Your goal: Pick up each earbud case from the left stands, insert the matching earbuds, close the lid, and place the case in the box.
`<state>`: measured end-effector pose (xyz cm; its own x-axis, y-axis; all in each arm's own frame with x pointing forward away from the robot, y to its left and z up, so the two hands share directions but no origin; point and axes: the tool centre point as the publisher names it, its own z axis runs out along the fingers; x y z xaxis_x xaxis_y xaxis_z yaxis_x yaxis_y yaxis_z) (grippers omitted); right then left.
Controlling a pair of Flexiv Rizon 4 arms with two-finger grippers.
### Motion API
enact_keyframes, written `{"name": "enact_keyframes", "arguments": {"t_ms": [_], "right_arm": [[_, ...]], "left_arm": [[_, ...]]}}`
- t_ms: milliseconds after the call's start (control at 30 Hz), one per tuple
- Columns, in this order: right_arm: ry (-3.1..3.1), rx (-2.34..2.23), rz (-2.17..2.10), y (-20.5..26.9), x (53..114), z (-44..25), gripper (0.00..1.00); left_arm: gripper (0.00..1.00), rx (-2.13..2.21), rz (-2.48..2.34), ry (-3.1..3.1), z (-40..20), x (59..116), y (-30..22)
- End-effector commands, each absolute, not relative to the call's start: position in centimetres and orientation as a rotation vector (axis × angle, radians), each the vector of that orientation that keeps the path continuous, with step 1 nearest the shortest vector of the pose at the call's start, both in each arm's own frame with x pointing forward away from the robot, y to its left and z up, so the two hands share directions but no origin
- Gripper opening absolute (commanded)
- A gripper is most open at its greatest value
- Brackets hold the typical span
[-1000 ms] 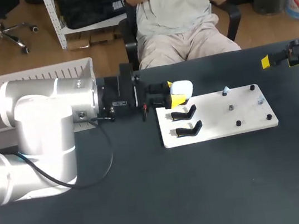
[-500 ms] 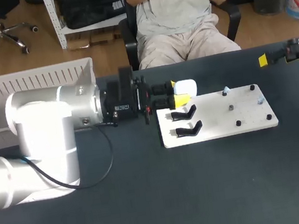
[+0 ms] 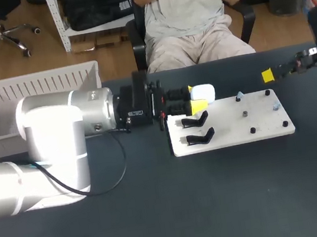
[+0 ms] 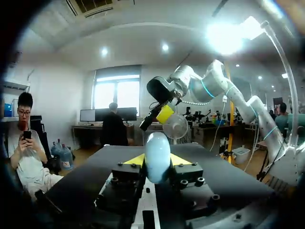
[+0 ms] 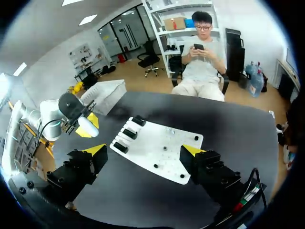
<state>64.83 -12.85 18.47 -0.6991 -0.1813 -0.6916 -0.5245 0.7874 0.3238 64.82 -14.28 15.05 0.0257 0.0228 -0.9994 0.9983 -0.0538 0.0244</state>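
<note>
Left wrist view: closest in, the left gripper (image 4: 157, 161) has its yellow-tipped fingers (image 4: 136, 161) pinching a rounded white earbud case (image 4: 157, 155) from both sides, and the case stands upright between them. Farther ahead hangs the right gripper (image 4: 164, 114). Only one yellow tip shows, so its spread cannot be told from here.

The head view adds the flat white board (image 3: 237, 127). The case sits just past the board's far corner on the left arm's side, above two curved black stands (image 3: 202, 137) on that end. A white slatted plastic basket (image 3: 34, 88) lies well apart from the board, behind the left arm.

Only the right wrist view shows the right gripper's fingers spread wide, with the board ahead of them on the dark desk (image 5: 228, 124).
</note>
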Motion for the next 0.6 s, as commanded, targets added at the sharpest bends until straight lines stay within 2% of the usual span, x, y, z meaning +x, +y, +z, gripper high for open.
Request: {"name": "enact_keyframes", "arguments": {"t_ms": [33, 233, 600], "right_arm": [[2.323, -0.538, 0.629, -11.0, 63.5, 19.1, 1.00], [2.335, -0.635, 0.575, -7.9, 62.8, 18.9, 1.00], [2.352, -0.684, 0.574, -4.9, 62.3, 18.4, 1.00]], "left_arm": [[0.00, 1.291, -1.231, 1.175, 14.8, 65.5, -14.5], [0.00, 1.302, -1.240, 1.172, 14.6, 65.6, -14.5], [0.00, 1.305, -1.236, 1.167, 14.6, 65.8, -14.3]]}}
